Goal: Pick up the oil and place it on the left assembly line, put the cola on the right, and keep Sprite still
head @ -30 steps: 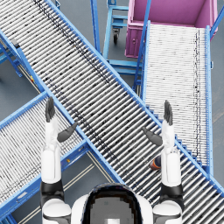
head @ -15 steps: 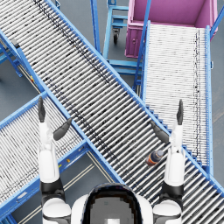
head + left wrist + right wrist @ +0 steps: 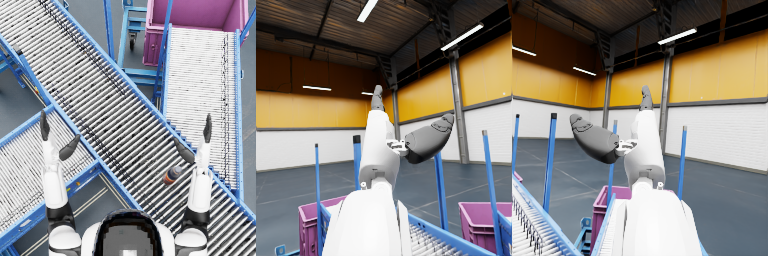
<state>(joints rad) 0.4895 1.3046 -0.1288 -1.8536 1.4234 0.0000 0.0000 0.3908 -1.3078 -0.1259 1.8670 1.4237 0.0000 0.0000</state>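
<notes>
The left hand and right hand are raised, fingers spread, empty. A dark bottle, likely the cola, lies on the diagonal conveyor beside the right arm; that hand should descend over its body

- The left arm and the right arm are smooth, glossy white shells, rounded like tubes and broader toward the body.
- A black band rings each arm low down, with a rounded white segment beneath it.
- The left hand and the right hand have slim, round-tipped, dark grey fingers on a white casing.
- In the wrist views the thumb is a thick, matte grey pod with faint seams.
- A small silvery fitting joins thumb and casing.
- A tiny pale screw-like dot marks each white wrist.
</notes>
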